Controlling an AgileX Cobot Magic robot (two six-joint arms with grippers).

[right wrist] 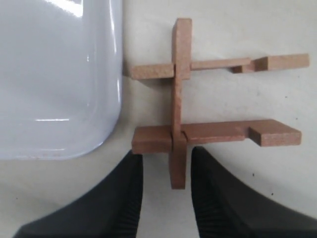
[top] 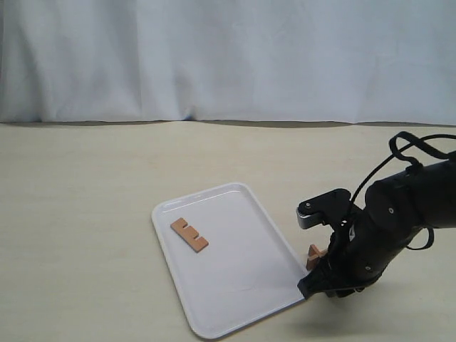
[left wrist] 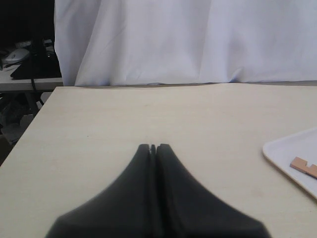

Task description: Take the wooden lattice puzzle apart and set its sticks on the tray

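The white tray [top: 242, 274] lies in the middle of the table with one notched stick [top: 189, 234] on its far left part. The wooden lattice puzzle [right wrist: 218, 131], now three crossed sticks, rests on the table just off the tray's [right wrist: 59, 74] rounded right corner; in the exterior view only a piece of the puzzle [top: 314, 255] shows beside my right arm [top: 377, 228]. My right gripper [right wrist: 167, 157] is open, its fingers either side of the end of the single crossing stick [right wrist: 181, 59], not touching it. My left gripper [left wrist: 153, 147] is shut and empty, well left of the tray [left wrist: 292, 148].
A white curtain [top: 228, 57] closes off the table's far side. In the left wrist view the table's left edge [left wrist: 29, 124] drops off to dark clutter beyond. Bare tabletop [top: 78, 214] lies left of the tray.
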